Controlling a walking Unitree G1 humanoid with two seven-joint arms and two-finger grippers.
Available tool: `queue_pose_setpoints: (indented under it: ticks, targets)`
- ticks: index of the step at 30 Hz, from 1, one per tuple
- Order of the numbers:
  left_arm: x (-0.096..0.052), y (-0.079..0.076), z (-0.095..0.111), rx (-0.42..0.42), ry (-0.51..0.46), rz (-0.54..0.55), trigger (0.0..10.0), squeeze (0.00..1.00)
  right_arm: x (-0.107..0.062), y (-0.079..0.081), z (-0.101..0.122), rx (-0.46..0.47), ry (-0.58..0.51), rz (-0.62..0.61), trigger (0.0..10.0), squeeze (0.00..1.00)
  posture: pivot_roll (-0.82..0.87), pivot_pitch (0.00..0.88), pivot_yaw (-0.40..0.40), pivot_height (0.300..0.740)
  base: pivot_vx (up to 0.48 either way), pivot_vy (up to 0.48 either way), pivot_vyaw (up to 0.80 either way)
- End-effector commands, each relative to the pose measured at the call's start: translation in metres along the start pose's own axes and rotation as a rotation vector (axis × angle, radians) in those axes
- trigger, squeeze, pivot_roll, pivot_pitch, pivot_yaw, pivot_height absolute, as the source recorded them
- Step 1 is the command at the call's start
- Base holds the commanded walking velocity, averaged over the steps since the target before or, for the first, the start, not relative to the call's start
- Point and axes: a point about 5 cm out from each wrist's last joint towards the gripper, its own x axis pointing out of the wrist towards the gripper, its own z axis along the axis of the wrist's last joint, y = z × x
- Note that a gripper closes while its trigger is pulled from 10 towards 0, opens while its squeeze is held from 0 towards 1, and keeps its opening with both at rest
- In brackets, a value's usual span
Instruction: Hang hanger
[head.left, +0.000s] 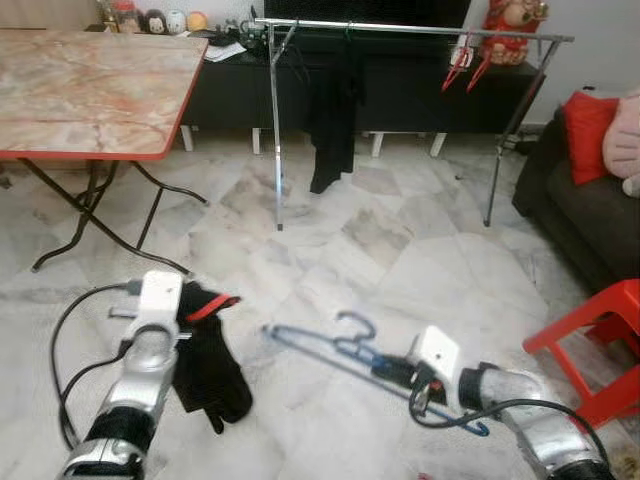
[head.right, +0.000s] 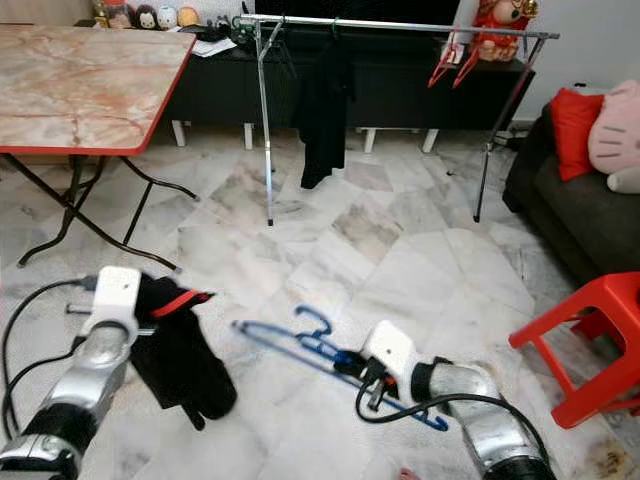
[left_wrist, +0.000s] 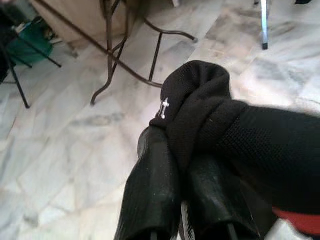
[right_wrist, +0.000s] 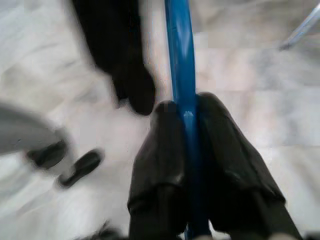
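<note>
My right gripper (right_wrist: 187, 107): clamped on blue hanger (head.left: 340, 350)
My left gripper (left_wrist: 182, 150): pinching black garment (head.left: 210, 370)
Blurred: right wrist view

The right gripper (head.right: 352, 366) clamps a blue hanger (head.right: 300, 345) high over the marble floor (head.right: 400, 250), while the left gripper (head.right: 165, 300) holds a black garment (head.right: 185, 365) (red trim), the clothes rack (head.right: 400, 28) well beyond.

Clearly a home living room: pale marble-tiled floor (head.left: 400, 250), with a metal clothes rail (head.left: 410, 30) at the middle. Behind the rail, a low black cabinet (head.left: 420, 95) carrying ornaments. Left of the rail, a folding marble-patterned worktop (head.left: 90, 90); right of it, a dark sofa (head.left: 580, 215) with a red cushion (head.left: 588, 135) and a red plastic stool (head.left: 600, 345).
</note>
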Motion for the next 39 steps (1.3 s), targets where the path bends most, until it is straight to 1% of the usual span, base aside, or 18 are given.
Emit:
queue_pose_setpoints:
  ticks: [1, 2, 3, 6, 9, 10, 11, 12, 15, 17, 18, 21, 22, 29, 31, 34, 35, 39]
  targets:
    - [-0.003, -0.002, 0.003, -0.042, -0.055, -0.035, 5.6, 0.0, -0.004, -0.01, -0.014, 0.063, 0.018, -0.17, 10.0, 0.0, -0.04, 0.0, -0.081, 0.74, 0.0, 0.0, 0.0]
    - [-0.005, -0.004, 0.002, -0.059, -0.072, -0.061, 9.7, 0.0, -0.004, -0.014, -0.021, 0.12, 0.024, -0.266, 10.0, 0.0, -0.04, 0.0, -0.081, 0.74, 0.0, 0.0, 0.0]
    - [-0.008, -0.005, 0.001, -0.075, -0.087, -0.083, 10.0, 0.0, -0.004, -0.017, -0.027, 0.172, 0.019, -0.356, 10.0, 0.0, -0.04, 0.0, -0.075, 0.74, 0.0, 0.0, 0.0]
    - [-0.014, -0.01, 0.0, -0.097, -0.122, -0.144, 10.0, 0.0, -0.007, -0.019, -0.049, 0.317, 0.047, -0.588, 10.0, 0.0, -0.03, 0.0, -0.068, 0.74, 0.0, 0.0, 0.0]
    - [-0.019, -0.014, 0.0, -0.109, -0.143, -0.18, 10.0, 0.0, -0.011, -0.012, -0.072, 0.443, 0.119, -0.713, 10.0, 0.0, -0.03, 0.0, -0.06, 0.74, 0.0, 0.0, 0.0]
    - [-0.022, -0.017, 0.001, -0.122, -0.157, -0.201, 10.0, 0.0, -0.015, -0.006, -0.088, 0.518, 0.17, -0.8, 10.0, 0.0, -0.03, 0.0, -0.056, 0.74, 0.0, 0.0, 0.0]
    - [-0.022, -0.017, 0.001, -0.122, -0.157, -0.201, 10.0, 0.0, -0.015, -0.006, -0.088, 0.518, 0.17, -0.8, 10.0, 0.0, -0.03, 0.0, -0.056, 0.74, 0.0, 0.0, 0.0]
    - [-0.024, -0.021, 0.001, -0.148, -0.165, -0.219, 10.0, 0.0, -0.018, 0.004, -0.104, 0.598, 0.228, -0.858, 10.0, 0.0, -0.03, 0.0, -0.054, 0.74, 0.0, 0.0, 0.0]
    - [-0.026, -0.025, 0.002, -0.185, -0.168, -0.236, 10.0, 0.0, -0.019, 0.022, -0.121, 0.669, 0.301, -0.878, 10.0, 0.0, -0.03, 0.0, -0.049, 0.74, 0.0, 0.0, 0.0]
    - [-0.029, -0.031, 0.004, -0.221, -0.174, -0.259, 10.0, 0.0, -0.018, 0.046, -0.137, 0.725, 0.395, -0.855, 10.0, 0.0, -0.03, 0.0, -0.043, 0.74, 0.0, 0.0, 0.0]
    - [-0.029, -0.031, 0.004, -0.221, -0.174, -0.259, 10.0, 0.0, -0.018, 0.046, -0.137, 0.725, 0.395, -0.855, 10.0, 0.0, -0.03, 0.0, -0.043, 0.74, 0.0, 0.0, 0.0]
    - [-0.032, -0.036, 0.007, -0.271, -0.175, -0.274, 10.0, 0.0, -0.021, 0.069, -0.152, 0.759, 0.495, -0.848, 10.0, 0.0, -0.03, 0.0, -0.038, 0.74, 0.0, 0.0, 0.0]
    - [-0.033, -0.037, 0.007, -0.276, -0.178, -0.279, 10.0, 0.0, -0.022, 0.072, -0.154, 0.771, 0.504, -0.856, 10.0, 0.0, -0.02, 0.0, -0.037, 0.74, 0.0, 0.0, 0.0]
    - [-0.041, -0.045, 0.015, -0.317, -0.221, -0.328, 10.0, 0.0, -0.022, 0.078, -0.156, 0.79, 0.484, -0.871, 10.0, 0.0, -0.04, 0.0, -0.02, 0.74, 0.0, 0.0, 0.0]
    - [-0.048, -0.053, 0.034, -0.33, -0.312, -0.383, 10.0, 0.0, -0.028, 0.081, -0.161, 0.805, 0.482, -0.898, 10.0, 0.0, -0.05, 0.0, -0.015, 0.74, 0.0, 0.0, 0.0]
    - [-0.058, -0.057, 0.055, -0.343, -0.402, -0.422, 10.0, 0.0, -0.034, 0.085, -0.166, 0.817, 0.505, -0.9, 10.0, 0.0, -0.05, 0.0, -0.014, 0.74, 0.0, 0.0, 0.0]
    - [-0.058, -0.057, 0.055, -0.343, -0.402, -0.422, 10.0, 0.0, -0.034, 0.085, -0.166, 0.817, 0.505, -0.9, 10.0, 0.0, -0.05, 0.0, -0.014, 0.74, 0.0, 0.0, 0.0]
    - [-0.073, -0.061, 0.075, -0.308, -0.499, -0.468, 10.0, 0.0, -0.039, 0.096, -0.173, 0.836, 0.542, -0.89, 10.0, 0.0, -0.04, 0.0, -0.012, 0.74, 0.0, 0.0, 0.0]
